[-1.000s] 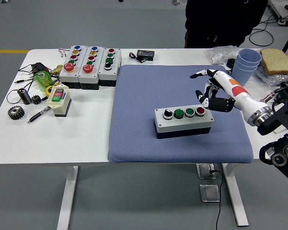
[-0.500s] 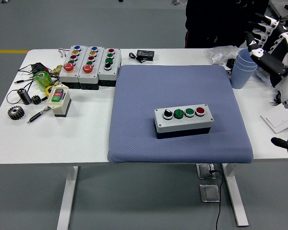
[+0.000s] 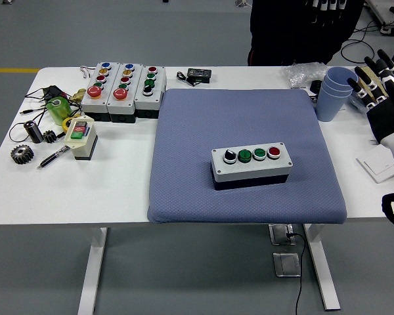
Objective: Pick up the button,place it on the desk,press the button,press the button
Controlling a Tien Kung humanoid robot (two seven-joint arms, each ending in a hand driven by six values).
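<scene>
A grey button box (image 3: 251, 165) lies on the blue mat (image 3: 184, 144), a little right of centre. It carries a black selector knob, two green buttons and a red button (image 3: 274, 152) in a row. My right hand (image 3: 379, 88) is raised at the right edge of the picture, fingers spread and empty, well away from the box. My left arm is out of view.
Three more button boxes (image 3: 123, 90) stand at the back left. A small box with red and green buttons (image 3: 81, 137), gears, a pen and cables lie at the left. Blue cups (image 3: 333, 92), a plastic bag and bread are at the back right. A person stands behind the table.
My right hand has left the button box, lifted away to the right edge and opened its fingers. The box has not moved.
</scene>
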